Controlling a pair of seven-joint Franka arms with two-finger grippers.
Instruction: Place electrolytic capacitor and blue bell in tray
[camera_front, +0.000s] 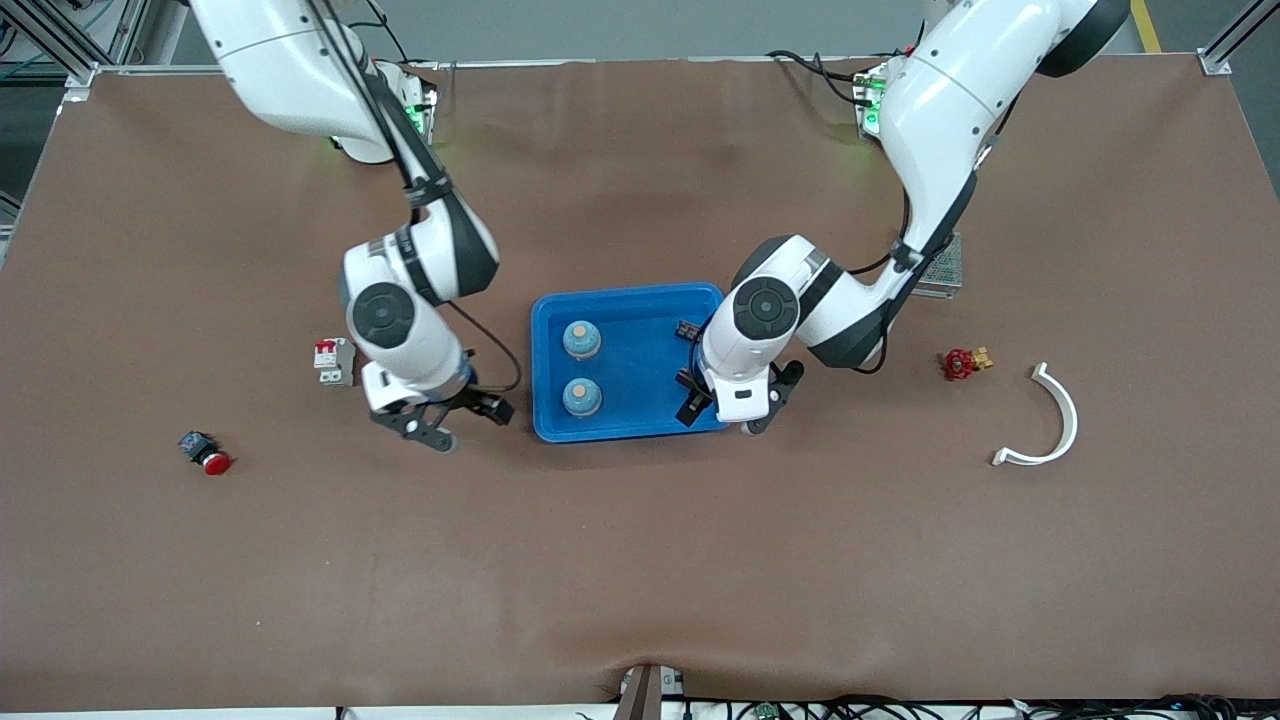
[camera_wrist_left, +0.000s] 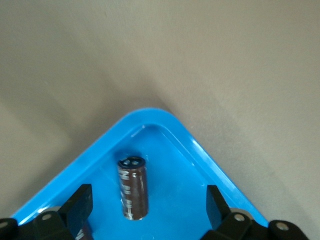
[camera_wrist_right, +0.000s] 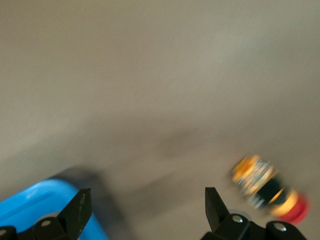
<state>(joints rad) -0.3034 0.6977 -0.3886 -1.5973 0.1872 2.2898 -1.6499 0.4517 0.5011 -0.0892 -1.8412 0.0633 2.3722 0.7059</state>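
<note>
Nearest the front camera: red-capped push button (camera_front: 205, 453), on the bare table (camera_front: 640, 560) toward the right arm's end. Almost as near, toward the left arm's end: white curved plastic piece (camera_front: 1045, 420), lying flat. Farther from the camera than that piece: small red valve (camera_front: 962, 362) with a brass fitting, and a grey mesh box (camera_front: 940, 268) partly hidden by the left arm.

At mid-table: blue tray (camera_front: 625, 292). Holds two blue bells, one (camera_front: 581, 397) nearer the camera, the other (camera_front: 581, 339) farther, well apart from each other, both toward the right arm's end of the tray.

Left pincer (camera_front: 722, 420) over the tray's corner nearest the camera at the left arm's end. Spread wide, gripping nothing. Seen from the left wrist: same pincer (camera_wrist_left: 149, 210), fingers (camera_wrist_left: 80, 206) well apart, with the electrolytic capacitor (camera_wrist_left: 133, 189), a dark brown cylinder, in that corner of the tray (camera_wrist_left: 210, 165), between the fingers and touching neither. Hidden under the arm in the front view.

Right pincer (camera_front: 465, 425) over bare table just beside the tray's rim at the right arm's end. Also spread wide and empty. From the right wrist: pincer (camera_wrist_right: 147, 210) with a blurred tray corner (camera_wrist_right: 40, 205) and an orange and black cylinder with a red end.

Beside the right arm: white circuit breaker (camera_front: 333, 361) with a red switch.
</note>
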